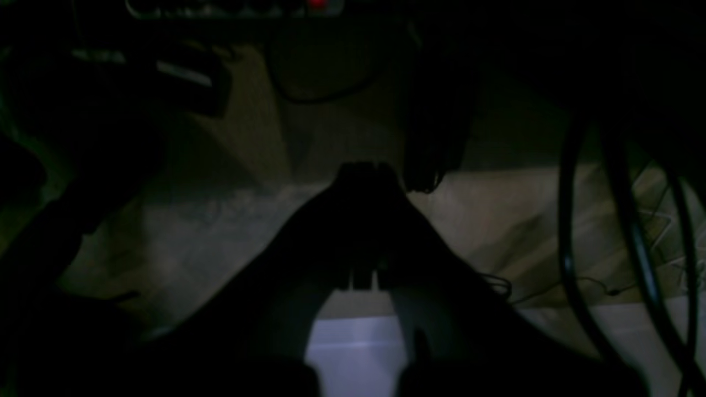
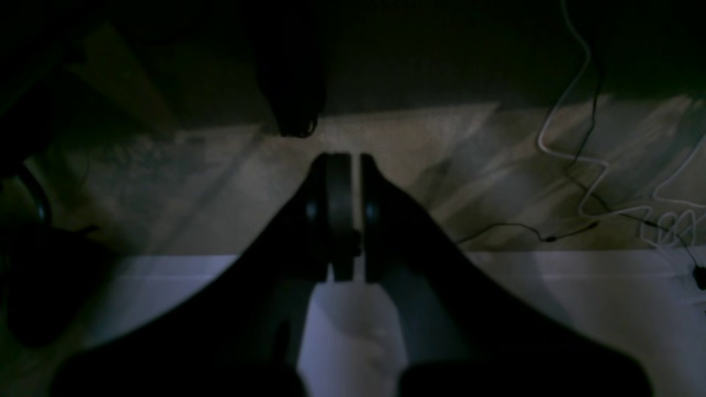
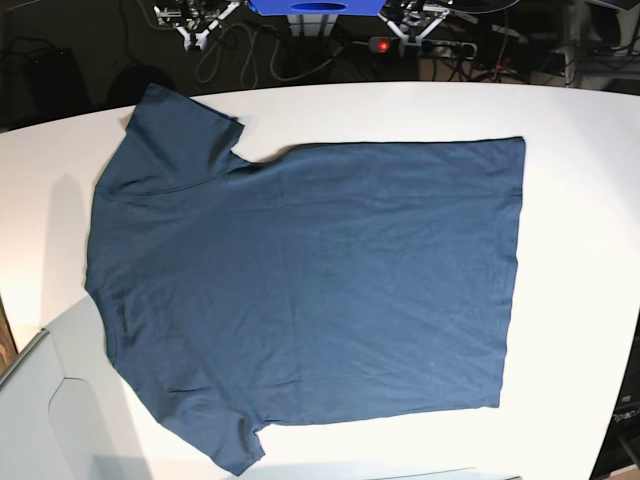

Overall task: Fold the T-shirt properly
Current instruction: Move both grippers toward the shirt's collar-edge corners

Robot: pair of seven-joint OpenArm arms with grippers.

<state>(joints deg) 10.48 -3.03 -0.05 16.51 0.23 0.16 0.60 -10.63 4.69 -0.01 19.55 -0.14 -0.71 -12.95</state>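
The T-shirt (image 3: 320, 280) lies spread flat on the white table (image 3: 580, 120) in the base view. It is dark navy, with its neck and both sleeves toward the left and its hem toward the right. Both arms show at the top edge of the base view. In the left wrist view my left gripper (image 1: 364, 172) is a dark shape with its fingers together, holding nothing. My right gripper (image 2: 346, 161) is likewise shut and empty in the right wrist view. Both point past the pale table edge (image 2: 551, 298) toward a dim floor. The T-shirt is out of both wrist views.
Loose cables (image 2: 579, 165) trail over the beige floor beyond the table. A power strip with a red light (image 3: 380, 44) and a blue object (image 3: 315, 6) sit behind the far edge. A pale grey panel (image 3: 40, 420) lies at the near left corner.
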